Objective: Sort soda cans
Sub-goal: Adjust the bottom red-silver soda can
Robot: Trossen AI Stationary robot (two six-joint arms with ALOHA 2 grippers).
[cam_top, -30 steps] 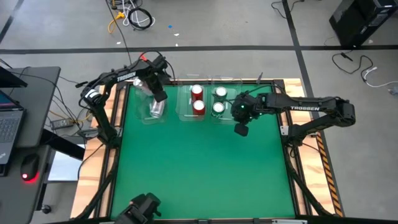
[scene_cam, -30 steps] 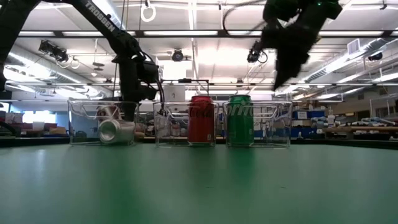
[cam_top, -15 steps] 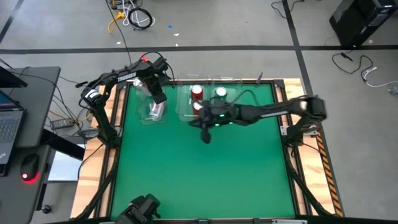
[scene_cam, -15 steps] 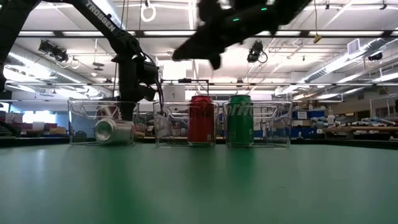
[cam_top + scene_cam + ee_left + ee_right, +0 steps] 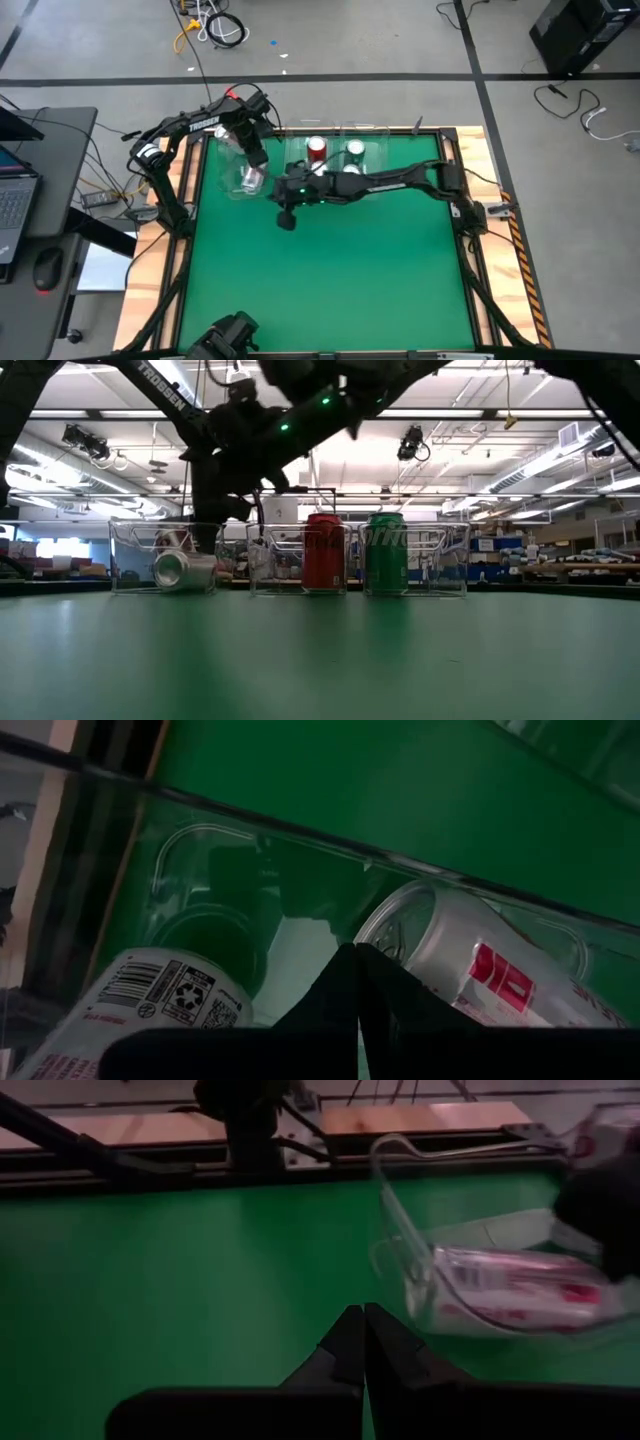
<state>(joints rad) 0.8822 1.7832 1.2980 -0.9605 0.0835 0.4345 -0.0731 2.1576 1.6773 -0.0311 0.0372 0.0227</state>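
The right gripper (image 5: 286, 220), fingers together and empty, has swung left across the bins (image 5: 335, 160) since the earlier frame, now beside the left bin (image 5: 165, 558). The left gripper (image 5: 258, 157), closed, stays above its two toppled silver cans (image 5: 480, 970). Red cans (image 5: 317, 150) and green cans (image 5: 386, 553) stand upright. The near green table (image 5: 320, 280) lies open.

In the high view, the right arm (image 5: 380, 184) is covering the front red can and the front green can. In the left wrist view, one silver can (image 5: 130, 1005) is running off the picture's edge.
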